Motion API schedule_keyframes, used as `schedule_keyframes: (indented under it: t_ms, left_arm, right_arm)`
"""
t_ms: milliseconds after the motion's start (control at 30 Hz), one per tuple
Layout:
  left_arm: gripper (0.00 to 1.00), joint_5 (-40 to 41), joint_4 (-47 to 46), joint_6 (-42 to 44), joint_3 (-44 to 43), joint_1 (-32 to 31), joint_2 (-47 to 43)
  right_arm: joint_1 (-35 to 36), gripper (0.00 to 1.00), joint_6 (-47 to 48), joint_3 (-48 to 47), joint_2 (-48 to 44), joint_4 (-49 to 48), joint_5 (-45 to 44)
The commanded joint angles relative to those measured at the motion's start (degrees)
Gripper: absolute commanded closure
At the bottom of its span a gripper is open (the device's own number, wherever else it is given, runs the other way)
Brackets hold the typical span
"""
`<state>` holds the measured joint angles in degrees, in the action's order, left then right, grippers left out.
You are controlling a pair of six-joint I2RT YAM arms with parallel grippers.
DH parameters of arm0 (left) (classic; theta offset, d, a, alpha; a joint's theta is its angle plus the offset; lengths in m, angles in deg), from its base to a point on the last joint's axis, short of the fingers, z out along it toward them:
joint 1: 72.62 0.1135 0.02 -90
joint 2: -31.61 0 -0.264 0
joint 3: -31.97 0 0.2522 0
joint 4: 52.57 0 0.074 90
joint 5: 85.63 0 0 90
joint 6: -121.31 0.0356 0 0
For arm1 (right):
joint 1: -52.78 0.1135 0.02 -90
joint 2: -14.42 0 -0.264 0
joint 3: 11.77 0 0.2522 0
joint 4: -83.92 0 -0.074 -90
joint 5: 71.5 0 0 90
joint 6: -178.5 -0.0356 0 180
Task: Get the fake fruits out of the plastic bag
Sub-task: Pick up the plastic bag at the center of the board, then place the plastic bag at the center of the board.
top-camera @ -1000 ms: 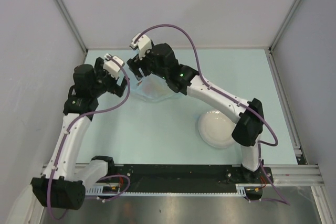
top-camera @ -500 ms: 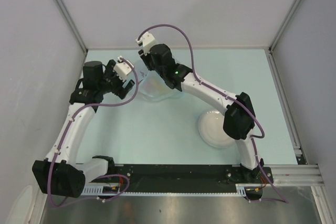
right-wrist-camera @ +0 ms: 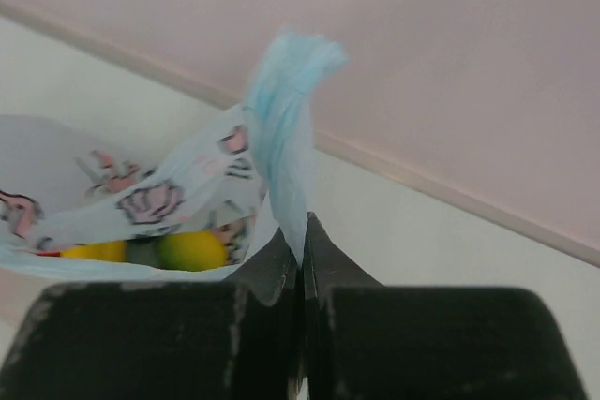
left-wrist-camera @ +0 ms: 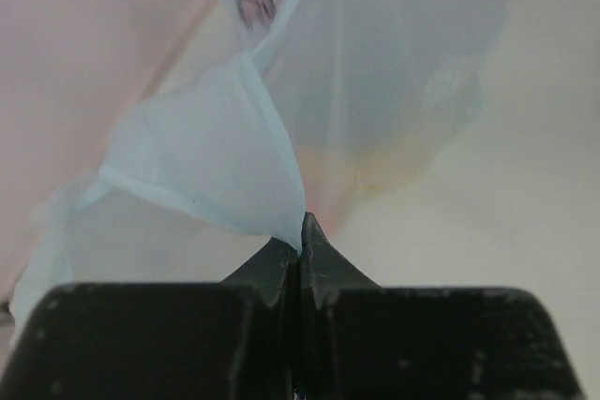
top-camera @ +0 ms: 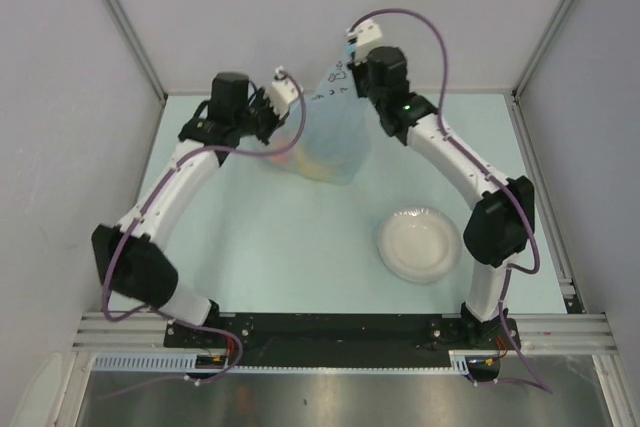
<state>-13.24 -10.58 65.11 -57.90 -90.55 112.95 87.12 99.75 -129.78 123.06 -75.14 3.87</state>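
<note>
The light-blue translucent plastic bag (top-camera: 330, 132) hangs stretched upright between both grippers above the back of the table. My left gripper (top-camera: 288, 125) is shut on a fold of the bag's left edge (left-wrist-camera: 234, 156), the film pinched at its tips (left-wrist-camera: 300, 231). Higher up, my right gripper (top-camera: 350, 75) is shut on a twisted handle strip (right-wrist-camera: 286, 128), which rises out from between its closed tips (right-wrist-camera: 303, 231). The fake fruits sit low in the bag: a yellow-green one (right-wrist-camera: 190, 250) and a yellow one (right-wrist-camera: 94, 250) show, and yellow and red tints (top-camera: 312, 165) show through the film.
A round white plate (top-camera: 420, 244) lies on the pale blue table, right of centre and nearer than the bag. Grey walls close in the table at the back and both sides. The bag's small dark print (right-wrist-camera: 150, 201) faces the right wrist camera.
Both grippers have shut on the bag and lifted it. It lay crumpled on the table and now hangs tall. Both arms moved toward the back wall.
</note>
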Motion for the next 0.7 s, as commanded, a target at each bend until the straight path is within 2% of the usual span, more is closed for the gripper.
schedule_keyframes:
  t_ms: [0, 67, 100, 167, 200, 267, 333, 367, 433, 567, 600, 633, 667]
  left_arm:
    - [1.0, -4.62, -1.08, -14.25, -24.34, -1.58, 11.27]
    - [1.0, -6.12, 1.81, -17.88, -33.87, -1.58, 20.67]
    - [1.0, -7.69, 2.53, -20.94, -43.49, -1.58, 24.09]
    - [1.0, -9.54, 3.84, -22.89, -53.82, -1.58, 33.32]
    - [1.0, -10.34, 3.76, -24.3, -63.71, -1.58, 36.14]
    - [1.0, -11.04, 0.28, -25.01, -72.64, -1.67, 41.94]
    - [1.0, -11.14, -7.52, -23.44, -71.46, -2.28, 41.89]
    - [1.0, -10.87, -9.92, -22.91, -68.32, -2.63, 40.32]
    - [1.0, -10.35, -13.71, -22.55, -66.45, -4.03, 38.81]
    - [1.0, -12.89, -12.59, -26.85, -64.18, -7.02, 35.74]
    - [1.0, -13.07, -11.89, -27.55, -62.24, -7.72, 33.29]
    - [1.0, -13.16, -11.18, -27.91, -59.7, -9.3, 31.44]
    - [1.0, -13.68, -11.0, -28.35, -52.89, -9.92, 29.77]
  right_arm:
    - [-7.53, 1.0, 1.23, -0.26, -5.28, -4.78, -1.36]
    - [-10.26, 1.0, 2.63, -0.17, -5.11, -6.56, -2.41]
    - [-10.88, 1.0, 4.03, -0.43, -4.84, -10.74, -2.59]
    - [-11.84, 1.0, 8.95, -2.44, -3.18, -13.23, -3.64]
    - [-12.11, 1.0, 10.27, -3.84, -2.56, -14.9, -4.08]
    - [-13.42, 1.0, 12.83, -8.67, -0.46, -16.05, -4.87]
    - [-14.74, 1.0, 13.27, -11.84, 0.86, -16.41, -5.4]
    - [-16.05, 1.0, 12.84, -15.34, 1.57, -15.97, -6.19]
    - [-17.29, 1.0, 12.05, -16.51, 0.88, -15.27, -6.81]
    - [-20.19, 1.0, 11.69, -10.3, -6.49, -15.09, -5.33]
    - [-21.33, 1.0, 11.61, -4.27, -10.77, -15.09, -5.14]
    - [-21.86, 1.0, 11.61, -0.99, -12.91, -15.0, -4.97]
    - [-22.22, 1.0, 11.43, 3.22, -15.02, -14.65, -4.79]
